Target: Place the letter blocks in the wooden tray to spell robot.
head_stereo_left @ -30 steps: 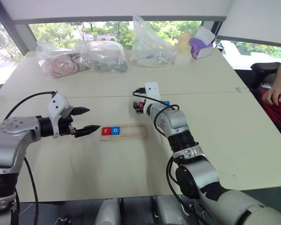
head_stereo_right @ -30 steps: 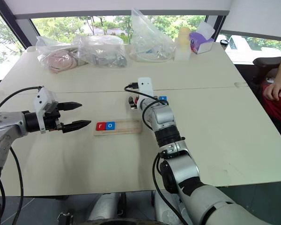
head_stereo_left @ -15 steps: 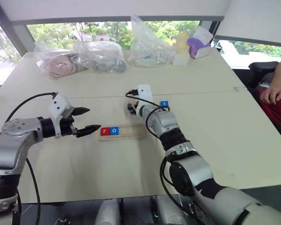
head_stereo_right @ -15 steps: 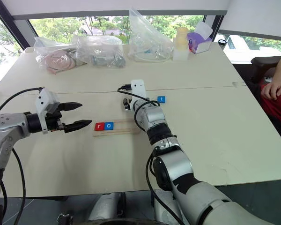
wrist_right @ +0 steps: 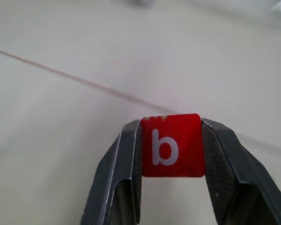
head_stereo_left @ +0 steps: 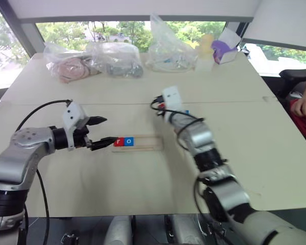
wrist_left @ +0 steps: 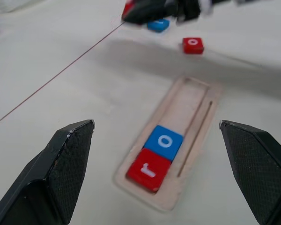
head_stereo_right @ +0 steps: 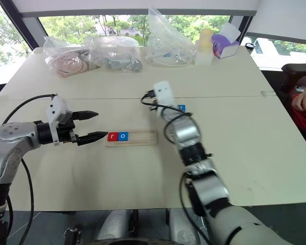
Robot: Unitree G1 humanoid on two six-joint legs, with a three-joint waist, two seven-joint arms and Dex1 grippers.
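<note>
Right wrist view shows your right gripper (wrist_right: 171,154) now pinching the red b block (wrist_right: 171,145), lifted; wooden tray (wrist_left: 196,101) awaits it beside the blue o (wrist_left: 164,141); left gripper (wrist_left: 161,164) spread.

On the pale worktop (head_stereo_left: 255,153) the wooden tray (head_stereo_left: 145,144) lies at centre, a red tile (head_stereo_left: 119,142) and a blue tile (head_stereo_left: 129,141) side by side at its nine o'clock end. The left pincer (head_stereo_left: 106,131), fingers spread, sits just at nine o'clock of the tray. Clear bags (head_stereo_left: 117,58) line the twelve o'clock edge.
</note>
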